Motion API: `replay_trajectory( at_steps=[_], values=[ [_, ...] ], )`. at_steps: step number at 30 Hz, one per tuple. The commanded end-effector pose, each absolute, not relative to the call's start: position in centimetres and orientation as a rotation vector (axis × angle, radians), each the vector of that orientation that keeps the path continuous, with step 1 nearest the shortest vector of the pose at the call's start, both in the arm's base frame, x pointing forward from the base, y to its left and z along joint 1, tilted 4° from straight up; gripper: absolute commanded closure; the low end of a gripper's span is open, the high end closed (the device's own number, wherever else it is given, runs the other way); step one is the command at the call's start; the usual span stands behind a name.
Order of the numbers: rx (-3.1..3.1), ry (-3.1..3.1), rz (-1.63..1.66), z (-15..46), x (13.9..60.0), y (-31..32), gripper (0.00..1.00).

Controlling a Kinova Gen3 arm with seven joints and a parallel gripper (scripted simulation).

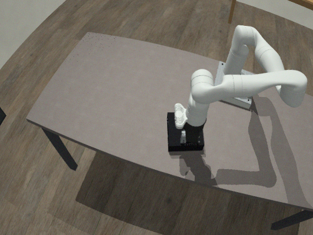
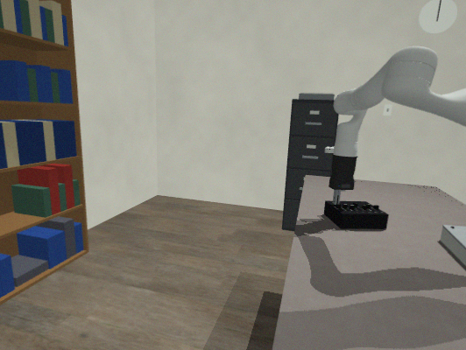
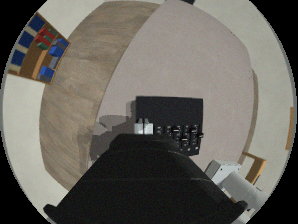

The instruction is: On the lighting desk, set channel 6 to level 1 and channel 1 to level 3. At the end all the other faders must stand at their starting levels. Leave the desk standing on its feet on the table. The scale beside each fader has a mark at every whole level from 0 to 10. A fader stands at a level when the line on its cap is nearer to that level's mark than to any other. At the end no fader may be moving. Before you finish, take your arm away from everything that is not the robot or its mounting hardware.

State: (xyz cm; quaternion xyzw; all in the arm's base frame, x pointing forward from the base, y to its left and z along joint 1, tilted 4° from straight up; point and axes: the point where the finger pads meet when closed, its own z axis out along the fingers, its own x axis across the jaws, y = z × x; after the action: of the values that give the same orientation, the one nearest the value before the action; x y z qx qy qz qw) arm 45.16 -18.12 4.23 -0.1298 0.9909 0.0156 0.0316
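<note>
The lighting desk (image 1: 174, 141) (image 2: 365, 220) (image 3: 169, 108) is a small black box standing flat on the table (image 1: 103, 88) (image 2: 372, 267), near its front edge. Its fader caps (image 2: 351, 206) (image 3: 180, 132) show only as tiny knobs; I cannot read their levels. My gripper (image 1: 183, 137) (image 2: 336, 199) points straight down with its fingers shut together and empty. Its tips are at the desk's top face, at the end nearest the table's edge. I cannot tell which fader they touch. The wrist view is half blocked by the gripper's dark body.
The arm's grey base plate (image 1: 242, 101) (image 2: 455, 238) sits on the table behind the desk. A dark filing cabinet (image 2: 311, 144) stands beyond the table's end. A bookshelf (image 2: 35, 131) stands at the far left wall.
</note>
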Motion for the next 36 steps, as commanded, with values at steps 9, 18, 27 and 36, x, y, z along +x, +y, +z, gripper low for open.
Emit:
replay_trajectory(
  at_steps=[9,18,27,36],
  values=[
    [-0.399,3.05,0.047,4.31,45.19,-18.1,1.0],
    [-0.399,3.05,0.047,4.32,45.15,-17.94,1.0],
    [-0.399,3.05,0.047,4.33,45.06,-17.62,1.0],
    [-0.399,3.05,0.047,4.34,44.94,-17.19,1.0]
  ],
)
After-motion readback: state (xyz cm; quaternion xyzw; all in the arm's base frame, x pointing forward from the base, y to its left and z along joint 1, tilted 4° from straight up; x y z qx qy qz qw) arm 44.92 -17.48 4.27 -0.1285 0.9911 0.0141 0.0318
